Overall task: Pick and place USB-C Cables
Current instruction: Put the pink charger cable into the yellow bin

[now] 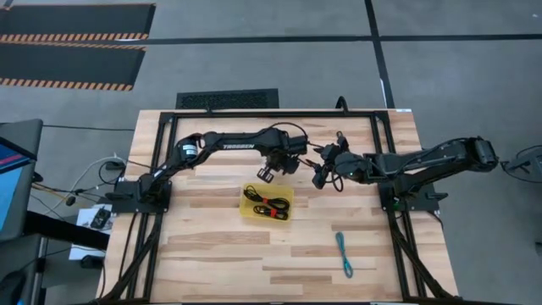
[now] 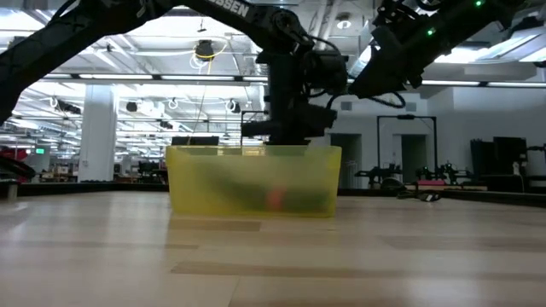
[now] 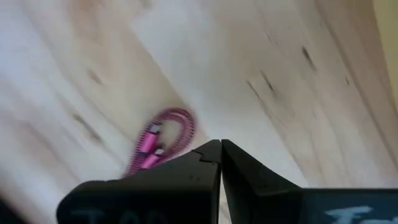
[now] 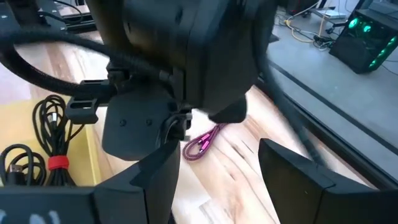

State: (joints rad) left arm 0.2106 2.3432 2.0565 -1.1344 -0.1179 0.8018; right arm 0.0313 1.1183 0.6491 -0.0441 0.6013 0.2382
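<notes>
My high camera looks straight down on the desk (image 1: pixel 212 246); my low one sits level with it — 2 wrist cameras close in, all sharing the yellow tray (image 1: pixel 267 203).

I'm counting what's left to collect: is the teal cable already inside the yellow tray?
No, the teal cable lies on the bare table, apart from the yellow tray.

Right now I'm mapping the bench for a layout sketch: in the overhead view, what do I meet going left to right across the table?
Left arm's base → yellow tray holding black-and-red cables → right tool → teal cable → right arm's base.
</notes>
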